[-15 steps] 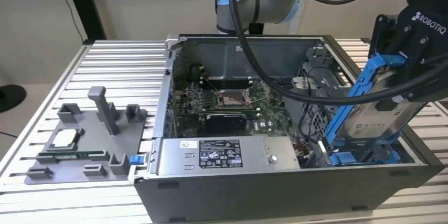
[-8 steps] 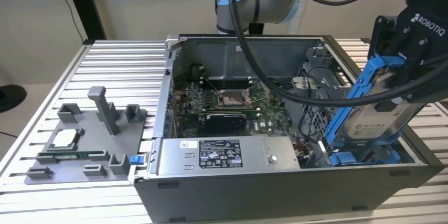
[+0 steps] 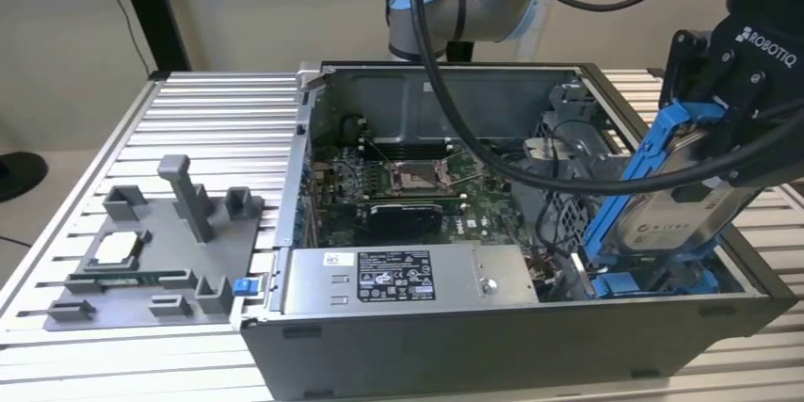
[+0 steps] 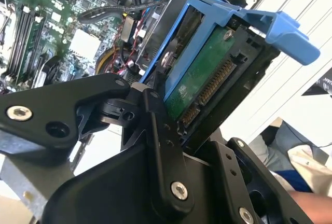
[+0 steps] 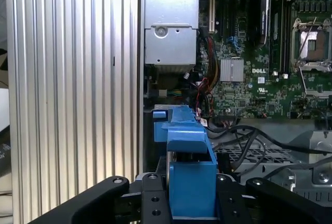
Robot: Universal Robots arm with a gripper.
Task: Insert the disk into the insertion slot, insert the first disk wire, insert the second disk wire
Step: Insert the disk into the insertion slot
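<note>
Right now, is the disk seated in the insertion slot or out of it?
Not seated: the disk, clamped in the fingers, leans tilted, mostly above the insertion slot.

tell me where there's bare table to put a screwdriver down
Bare ribbed table lies between the grey fixture tray, the far edge and the computer case; a narrower strip runs in front of the tray. Inside the case is crowded: board, cables, and the pincer holding the disk.

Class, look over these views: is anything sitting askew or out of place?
Yes: the disk, clamped in the gripper, leans steeply, its lower end at the insertion slot on the exterior view's right, not seated in it. Nothing else stands out.
</note>
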